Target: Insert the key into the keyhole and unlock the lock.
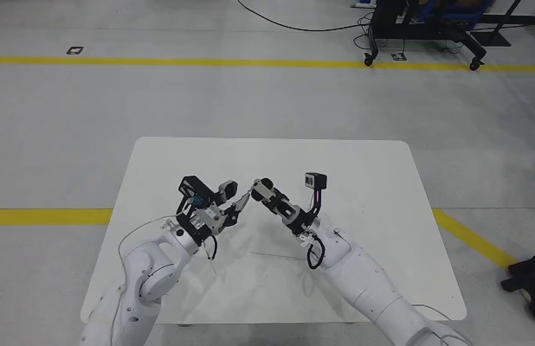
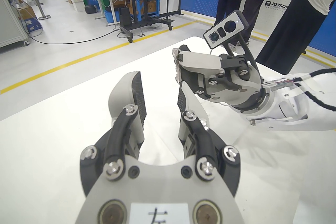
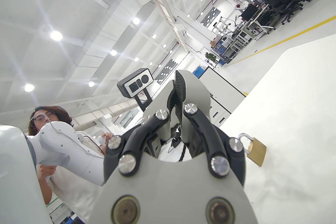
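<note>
The left gripper (image 2: 160,88) hangs well above the white table (image 2: 52,143) with its ribbed fingers spread wide and nothing between them. Just beyond it the right gripper (image 2: 179,57) points back toward it, clenched on a small silvery piece that looks to be the key (image 2: 178,70), pinched along the seam of the pads with a bit of ring showing at the tip. From above, the two tools meet nose to nose near the middle of the table, left gripper (image 1: 228,201) close beside right gripper (image 1: 257,186). The brass lock (image 3: 254,147) lies flat on the table well below the grippers, its shackle apparently seated and neither tool touching it. The step in hand seems to be the approach before a handover: the key is held, the lock is not. The next move likely calls for the free left gripper to take the key from the right one, and later a fine line-up of blade and slot, since the keyhole itself cannot be made out here.
</note>
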